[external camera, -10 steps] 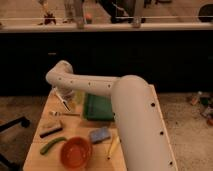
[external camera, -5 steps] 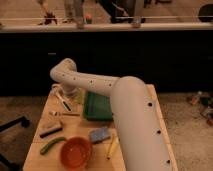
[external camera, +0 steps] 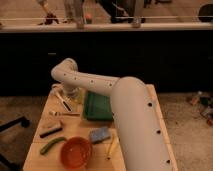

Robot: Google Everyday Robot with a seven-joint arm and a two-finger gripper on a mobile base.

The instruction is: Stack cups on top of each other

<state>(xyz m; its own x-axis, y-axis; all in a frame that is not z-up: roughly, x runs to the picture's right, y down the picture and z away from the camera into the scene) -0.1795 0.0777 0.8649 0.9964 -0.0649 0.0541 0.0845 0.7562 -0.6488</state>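
Observation:
A squat cream-white cup [external camera: 56,90] stands at the table's far left corner. A pale translucent green cup [external camera: 78,95] stands just right of it, partly hidden by my arm. My gripper [external camera: 69,93] hangs from the bent wrist at the far left, down between the two cups and close over the green one. The wrist hides most of it. I cannot tell whether it touches either cup.
On the wooden table [external camera: 80,125] are a green tray [external camera: 97,106], a wide orange bowl [external camera: 76,152], a blue sponge [external camera: 100,135], a green vegetable [external camera: 52,145], a dark bar [external camera: 51,131], utensils [external camera: 64,114] and a yellow item [external camera: 112,147]. My white arm [external camera: 135,120] covers the right side.
My wrist and gripper have shifted a little to the right, from over the cream-white cup toward the green cup. The objects on the table have not moved.

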